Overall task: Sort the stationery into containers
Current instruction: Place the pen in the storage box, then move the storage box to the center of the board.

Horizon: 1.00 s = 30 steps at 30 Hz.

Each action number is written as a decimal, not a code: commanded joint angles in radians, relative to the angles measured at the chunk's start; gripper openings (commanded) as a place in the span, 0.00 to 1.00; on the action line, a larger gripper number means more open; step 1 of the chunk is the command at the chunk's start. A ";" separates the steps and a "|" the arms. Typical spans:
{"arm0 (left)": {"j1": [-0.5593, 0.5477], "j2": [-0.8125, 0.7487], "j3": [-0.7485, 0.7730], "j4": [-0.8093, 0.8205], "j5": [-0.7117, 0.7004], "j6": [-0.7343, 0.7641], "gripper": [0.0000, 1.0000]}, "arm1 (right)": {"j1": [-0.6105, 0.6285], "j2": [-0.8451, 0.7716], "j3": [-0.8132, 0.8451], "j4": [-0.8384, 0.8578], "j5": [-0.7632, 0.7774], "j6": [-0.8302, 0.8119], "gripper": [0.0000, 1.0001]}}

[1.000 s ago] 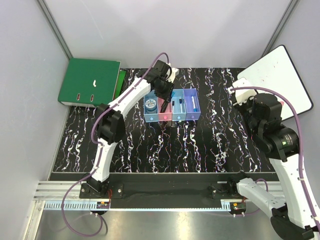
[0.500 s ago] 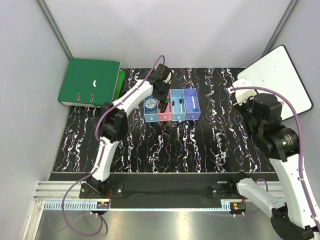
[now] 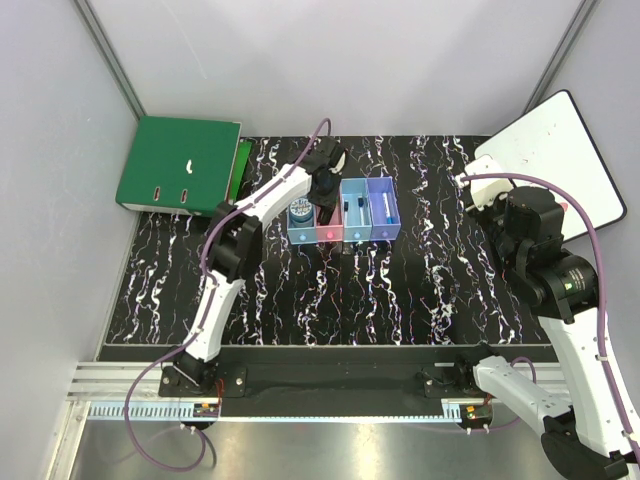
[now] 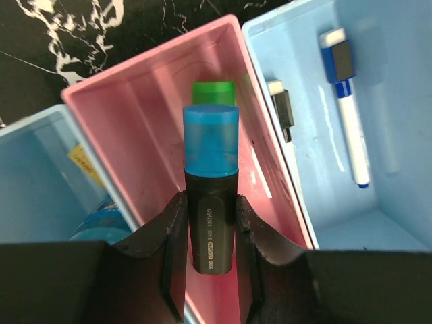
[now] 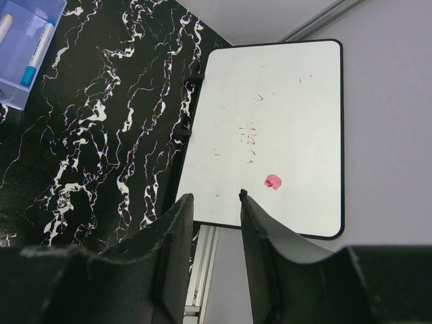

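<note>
My left gripper (image 4: pixel 210 202) is shut on a black marker (image 4: pixel 210 223) with a blue cap, held upright over the pink bin (image 4: pixel 135 91). A green-capped marker (image 4: pixel 213 92) lies inside that bin. The blue-rimmed tape roll (image 3: pixel 300 210) sits in the light blue bin (image 3: pixel 301 234) to its left. The light blue bin (image 4: pixel 398 101) on the right holds a white pen with a blue cap (image 4: pixel 347 115) and another with a black cap (image 4: pixel 282 111). The purple-blue bin (image 3: pixel 382 212) holds a white pen. My right gripper (image 5: pixel 216 197) is open and empty, off to the right.
A big green ring binder (image 3: pixel 180 165) lies at the back left, close to the left arm. A white board with a black rim (image 5: pixel 270 128) lies at the back right under my right gripper. A metal rail (image 5: pixel 204 270) runs along the mat's edge.
My left gripper has moved a little toward the near side and lower over the pink bin, with the marker still in it. The right arm has not moved.
</note>
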 commanded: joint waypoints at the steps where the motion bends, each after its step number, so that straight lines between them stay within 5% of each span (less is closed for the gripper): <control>1: 0.008 0.008 0.022 0.005 -0.034 0.006 0.00 | -0.004 -0.005 0.014 0.029 0.001 0.010 0.42; 4: 0.010 0.005 0.024 0.006 -0.037 0.014 0.06 | -0.004 -0.005 0.013 0.029 0.001 0.008 0.42; 9: 0.010 -0.010 0.035 0.009 -0.008 0.026 0.47 | -0.002 -0.005 0.007 0.024 -0.019 0.011 0.42; 15: 0.010 -0.047 0.050 0.012 0.055 0.054 0.62 | -0.004 0.006 0.000 0.009 -0.049 0.010 0.43; 26: 0.005 -0.163 0.025 0.051 0.238 0.161 0.58 | -0.004 0.000 -0.001 0.003 -0.053 -0.006 0.45; 27: 0.002 -0.182 0.015 0.054 0.245 0.188 0.52 | -0.004 0.001 -0.003 0.001 -0.053 -0.006 0.45; 28: -0.003 -0.191 0.010 0.058 0.265 0.202 0.34 | -0.004 -0.002 -0.004 0.001 -0.053 -0.006 0.45; 30: -0.006 -0.220 -0.022 0.081 0.268 0.216 0.27 | -0.004 -0.002 -0.009 0.003 -0.053 -0.006 0.45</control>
